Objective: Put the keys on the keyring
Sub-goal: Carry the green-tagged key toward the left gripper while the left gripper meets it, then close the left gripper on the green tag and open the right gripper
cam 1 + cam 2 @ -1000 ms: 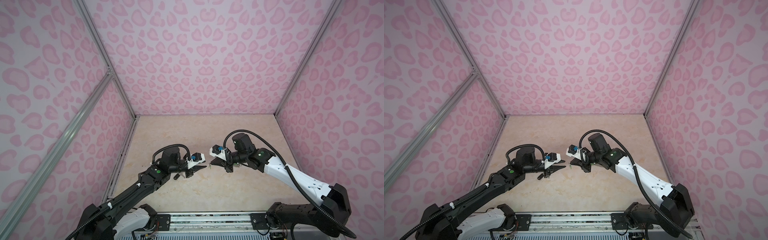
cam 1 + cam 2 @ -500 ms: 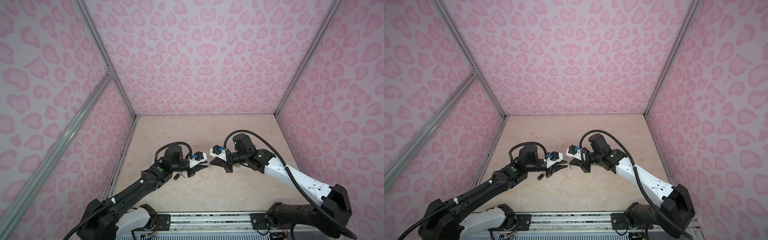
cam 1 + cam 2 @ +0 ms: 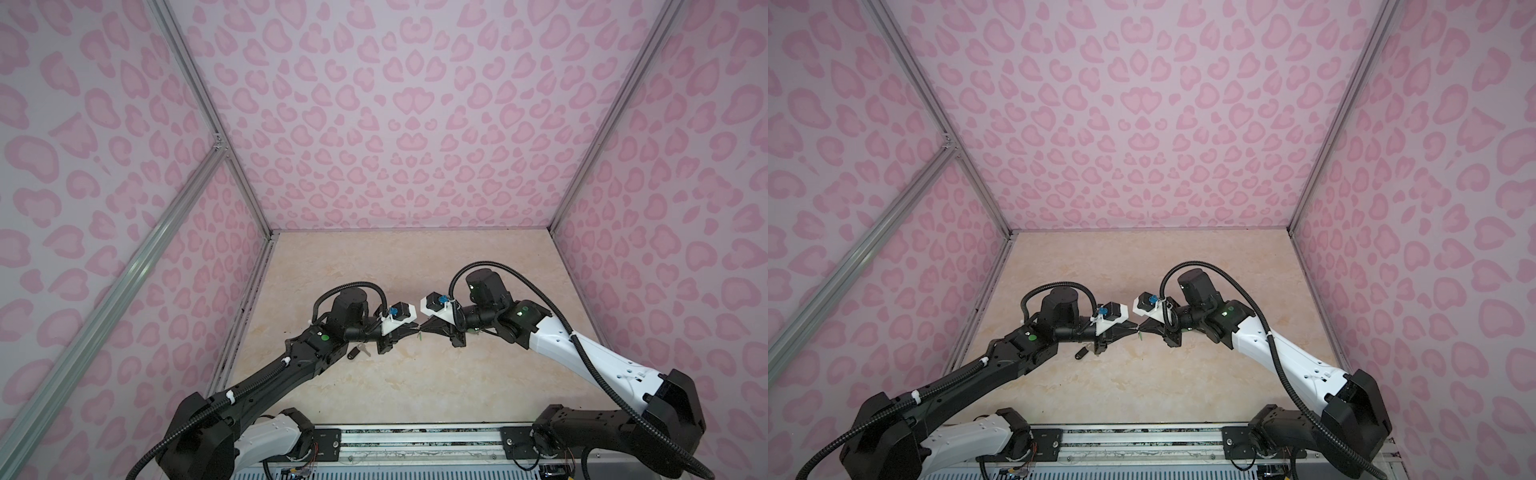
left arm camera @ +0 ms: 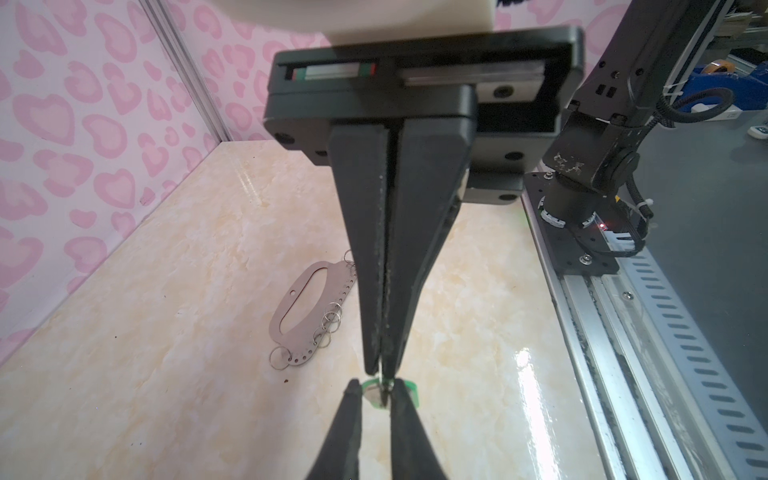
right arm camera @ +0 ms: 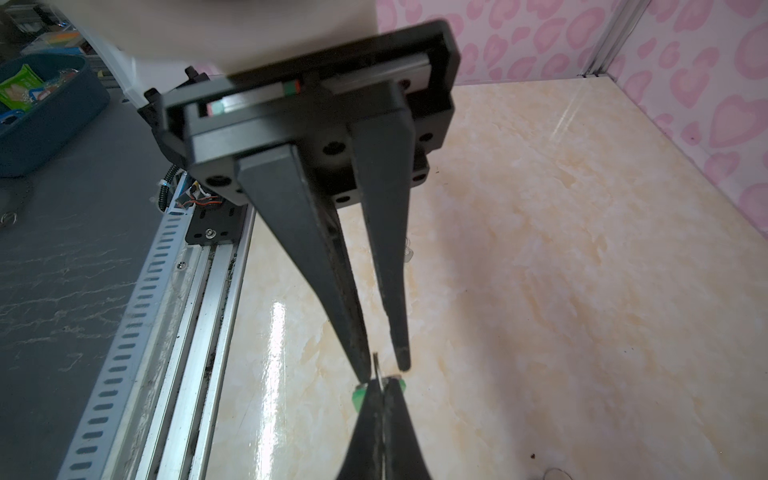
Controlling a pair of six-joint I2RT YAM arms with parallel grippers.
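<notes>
In both top views the left gripper (image 3: 414,329) (image 3: 1133,329) and the right gripper (image 3: 427,331) (image 3: 1145,331) meet tip to tip, well back from the front rail (image 3: 415,436). The black-tagged key (image 3: 354,353) lies on the table (image 3: 415,270), nearer the rail.

In the left wrist view the right gripper's jaws are pressed together on the green-tagged key (image 4: 374,395). The left fingers (image 4: 349,415) stand narrowly apart astride it. The keyring (image 4: 305,353) lies flat, farther from the rail.

In the right wrist view the key's blade shows between the left fingertips (image 5: 402,361), with a gap.

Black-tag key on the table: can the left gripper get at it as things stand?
Probably not at once. The black-tag key lies back beside the left arm's own wrist, and the left gripper stands around the green-tag key that the right gripper holds.
</notes>
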